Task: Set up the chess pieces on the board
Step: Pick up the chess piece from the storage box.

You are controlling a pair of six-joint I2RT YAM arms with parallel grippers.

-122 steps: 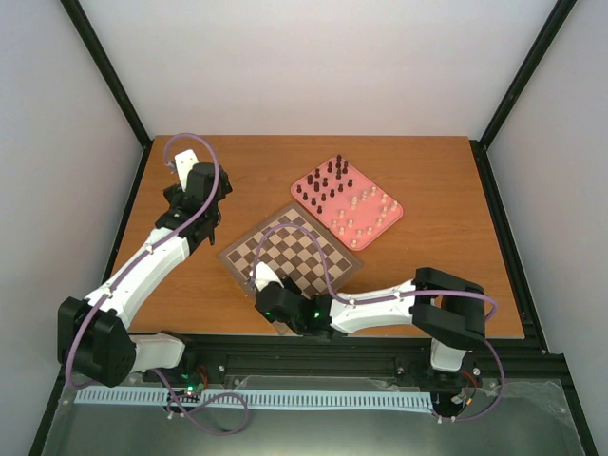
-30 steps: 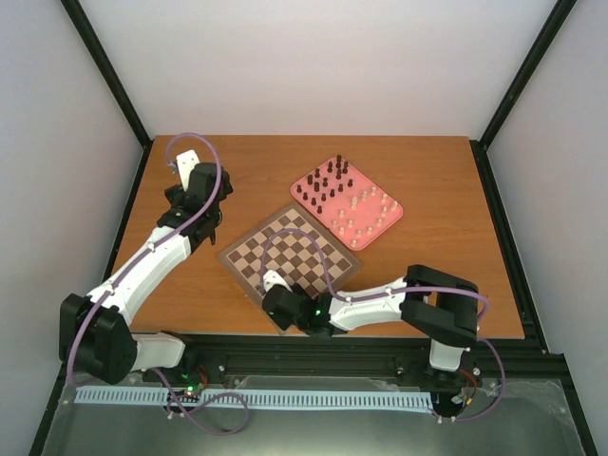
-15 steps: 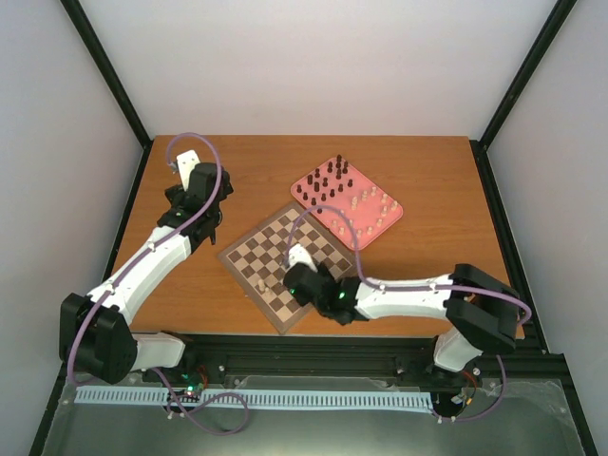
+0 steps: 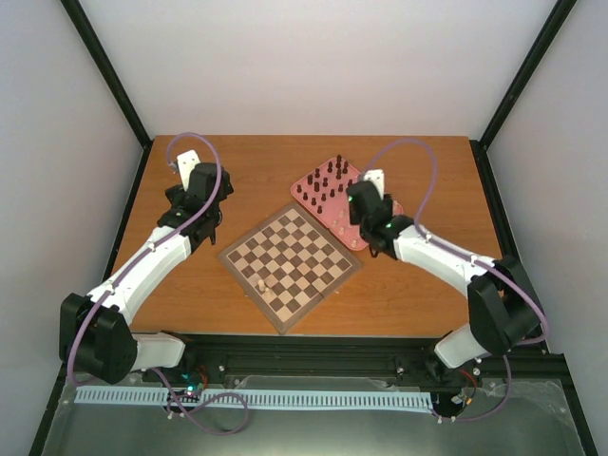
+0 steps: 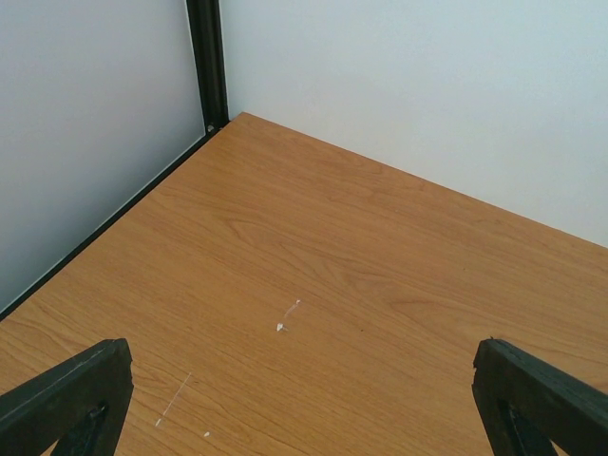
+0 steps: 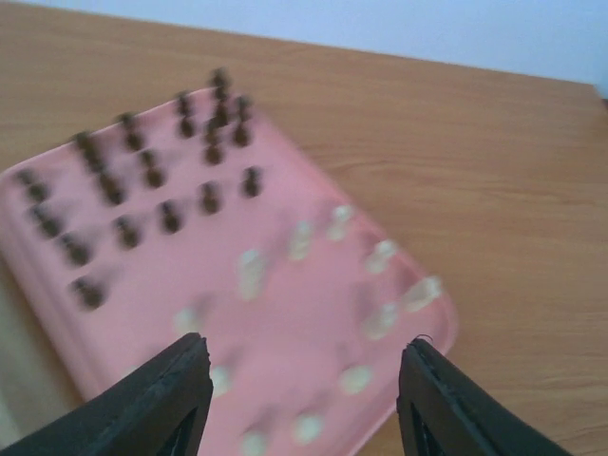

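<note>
Wooden table [image 4: 427, 275] carries the board [image 4: 294, 249], set cornerwise, with one cream piece [image 4: 261, 283] standing near its near-left edge. Other chess pieces, dark [image 6: 211, 198] and cream [image 6: 252, 271], stand blurred in a pink tray [image 6: 294, 309] beneath the right end effector [image 6: 306, 366], which is about half open and empty. Over the table's far-left corner the left end effector [image 5: 299, 380] gapes wide, gripping nothing.

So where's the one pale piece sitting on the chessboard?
In the top view, the pale piece stands on the chessboard by its near-left edge, alone, well left of the pink tray holding the rest.
</note>
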